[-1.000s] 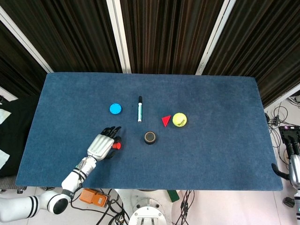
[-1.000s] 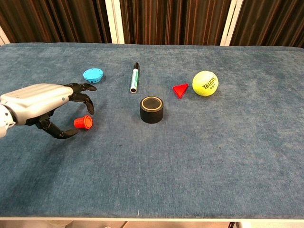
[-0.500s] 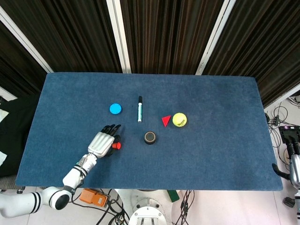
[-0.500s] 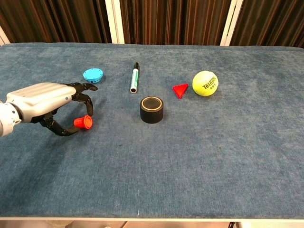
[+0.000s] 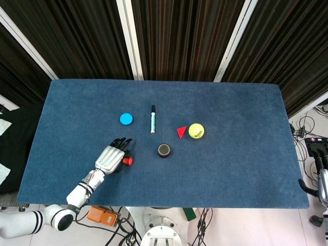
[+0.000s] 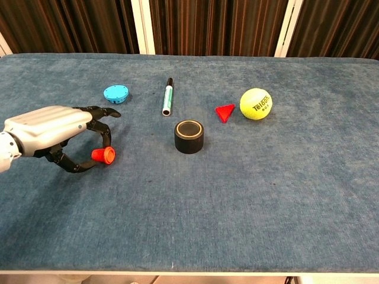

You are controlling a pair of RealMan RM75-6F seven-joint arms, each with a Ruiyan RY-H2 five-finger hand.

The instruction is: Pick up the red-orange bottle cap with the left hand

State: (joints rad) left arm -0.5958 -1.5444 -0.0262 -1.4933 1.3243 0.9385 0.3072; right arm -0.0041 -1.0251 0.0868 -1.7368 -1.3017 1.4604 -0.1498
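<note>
Yellow-green tennis ball [image 6: 256, 103] printed with dark lettering, probably "Teloon", too small to read surely. White marker [image 6: 167, 97] with a green label band, text illegible.

Red-orange bottle cap [image 6: 103, 155] on its side on the blue bench [image 6: 249, 195], toward the front-left, left of the black roll of tape [image 6: 189, 136]. Left hand [image 6: 50, 130] arched over it: dark fingers [image 6: 105, 136] curled down just behind and touching the cap, thumb hooked in low from the near side. Seemingly pinched between thumb and a fingertip, though lift off the cloth cannot be told. From the head view, cap [image 5: 129, 161] peeking out at the right edge of the left hand [image 5: 110, 158].

Right hand [image 5: 322, 187] barely visible beyond the bench's right edge; finger state cannot be told.
</note>
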